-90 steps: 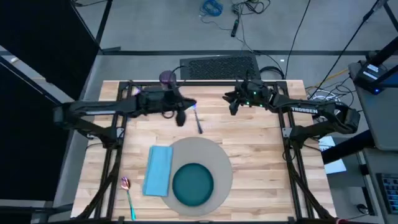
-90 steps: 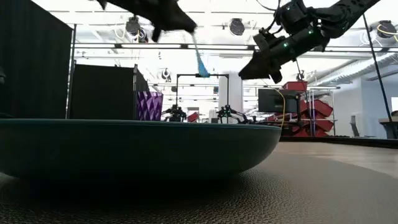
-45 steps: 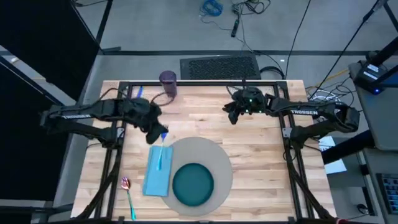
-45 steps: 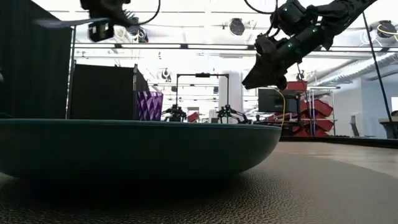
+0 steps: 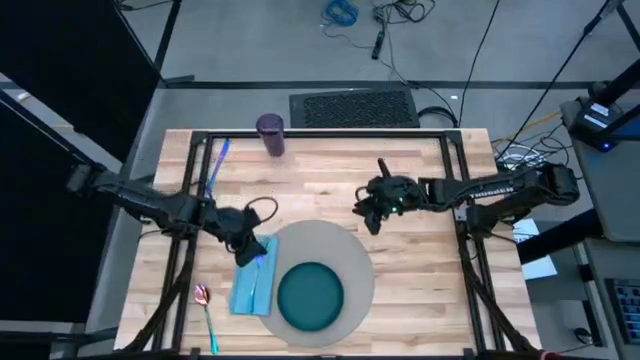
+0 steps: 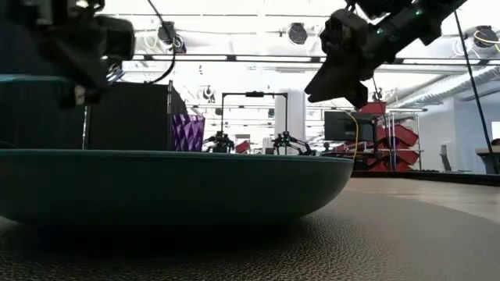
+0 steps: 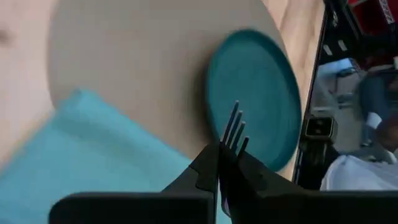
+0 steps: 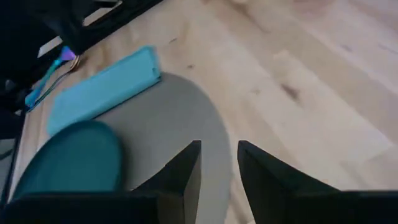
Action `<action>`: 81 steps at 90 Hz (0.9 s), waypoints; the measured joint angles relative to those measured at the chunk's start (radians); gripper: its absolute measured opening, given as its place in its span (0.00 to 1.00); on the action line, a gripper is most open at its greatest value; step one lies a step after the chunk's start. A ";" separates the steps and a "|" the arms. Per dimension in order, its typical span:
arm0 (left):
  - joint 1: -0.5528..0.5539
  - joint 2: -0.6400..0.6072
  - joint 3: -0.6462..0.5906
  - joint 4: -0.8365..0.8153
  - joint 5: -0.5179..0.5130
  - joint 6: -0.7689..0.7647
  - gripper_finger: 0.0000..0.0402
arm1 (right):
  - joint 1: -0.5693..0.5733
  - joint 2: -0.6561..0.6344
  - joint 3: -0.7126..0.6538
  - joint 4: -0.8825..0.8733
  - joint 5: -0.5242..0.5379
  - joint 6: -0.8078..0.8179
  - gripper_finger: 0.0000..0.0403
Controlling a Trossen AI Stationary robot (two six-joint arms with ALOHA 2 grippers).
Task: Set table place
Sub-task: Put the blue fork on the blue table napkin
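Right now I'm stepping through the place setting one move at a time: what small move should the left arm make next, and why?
Probably lower the fork onto the napkin and then let go. The left gripper is shut on the fork right above the napkin, beside the plate, so it seems to need only setting down.

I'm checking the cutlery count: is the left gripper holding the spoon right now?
No: the left gripper is shut on the fork, while the spoon lies on the table beside the napkin.

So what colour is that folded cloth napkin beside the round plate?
Light blue; the folded cloth napkin shows best in the right wrist view.
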 joint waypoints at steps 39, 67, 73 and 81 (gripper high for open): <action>-0.026 -0.009 -0.201 0.192 -0.092 -0.052 0.00 | 0.069 0.000 0.000 0.011 0.080 0.058 0.24; -0.027 -0.009 -0.230 0.207 -0.121 -0.042 0.00 | 0.069 0.000 -0.001 0.017 0.081 0.060 0.24; -0.027 -0.009 -0.229 0.205 -0.136 -0.032 0.00 | 0.069 0.000 -0.001 0.018 0.093 0.060 0.24; -0.027 -0.009 -0.230 0.200 -0.157 -0.026 0.00 | 0.069 0.000 -0.001 0.017 0.102 0.068 0.24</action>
